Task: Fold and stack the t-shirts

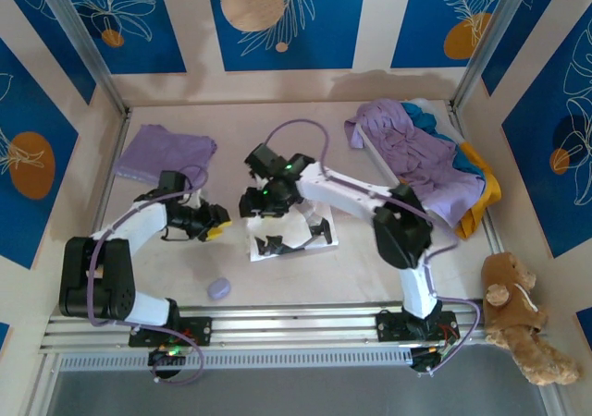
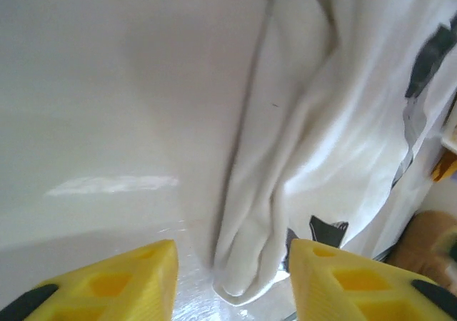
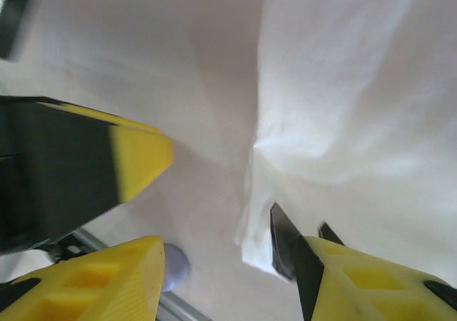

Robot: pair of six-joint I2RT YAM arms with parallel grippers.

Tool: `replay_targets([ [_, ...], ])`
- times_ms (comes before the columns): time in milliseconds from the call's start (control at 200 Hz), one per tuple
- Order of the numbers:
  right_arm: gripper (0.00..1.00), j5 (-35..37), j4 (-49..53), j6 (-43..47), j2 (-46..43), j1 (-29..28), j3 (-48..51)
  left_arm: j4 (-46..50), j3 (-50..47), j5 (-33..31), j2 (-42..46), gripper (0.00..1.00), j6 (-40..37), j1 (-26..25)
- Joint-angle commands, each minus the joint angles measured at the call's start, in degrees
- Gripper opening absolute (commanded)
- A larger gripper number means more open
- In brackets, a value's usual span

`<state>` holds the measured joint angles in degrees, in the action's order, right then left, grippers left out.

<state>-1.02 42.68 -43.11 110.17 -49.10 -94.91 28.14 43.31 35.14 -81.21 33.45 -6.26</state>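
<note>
A white t-shirt with black patches [image 1: 289, 250] lies folded at the table's middle. My left gripper [image 1: 218, 222] is at its left edge. In the left wrist view its jaws stand open [image 2: 232, 264] on either side of a rolled fold of the white shirt [image 2: 335, 121], not pinching it. My right gripper [image 1: 262, 203] hovers over the shirt's far-left corner. Its jaws are open [image 3: 225, 257], and the white shirt's edge [image 3: 357, 107] lies beside the right finger. A folded lavender t-shirt [image 1: 165, 152] lies at the back left. A pile of lavender, teal and yellow-orange t-shirts [image 1: 416, 152] sits at the back right.
A small round lavender blob [image 1: 219, 288] lies near the front rail, left of centre. A brown teddy bear [image 1: 518, 314] sits off the table's right front corner. The two grippers are close together; a left finger [image 3: 139, 157] shows in the right wrist view.
</note>
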Motion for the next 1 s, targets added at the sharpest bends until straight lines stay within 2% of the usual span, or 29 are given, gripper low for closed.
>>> replay_targets([
  [0, 0.53, 3.0, 2.9, 1.8, -6.2, 3.1, 5.0, -0.9, 2.5, -2.8, -1.5, 0.5, 0.4, -3.6],
  [210, 0.53, 3.1, 1.9, 2.0, -15.1, 8.1, 16.7, 0.3, 8.1, -8.9, -7.8, 0.56, 0.0, -10.5],
  [520, 0.53, 2.6, 1.5, 2.6, -23.9, 13.9, 26.7, 3.5, 13.9, -15.2, -14.9, 0.57, -1.4, -15.7],
  [600, 0.53, 2.5, 1.5, 2.7, -25.6, 15.0, 28.2, 2.0, 13.4, -14.4, -16.1, 0.56, -0.8, -16.3],
  [735, 0.53, 2.0, 1.3, 2.9, -27.7, 16.6, 30.4, 3.1, 14.8, -16.7, -18.3, 0.53, -1.4, -18.7],
  [920, 0.53, 1.8, 1.5, 3.2, -29.8, 18.0, 32.0, 5.4, 16.9, -20.8, -20.6, 0.45, -2.2, -21.3],
  [995, 0.52, 1.7, 1.5, 3.3, -30.6, 18.5, 32.7, 5.6, 17.3, -21.7, -21.7, 0.39, -2.7, -21.8],
])
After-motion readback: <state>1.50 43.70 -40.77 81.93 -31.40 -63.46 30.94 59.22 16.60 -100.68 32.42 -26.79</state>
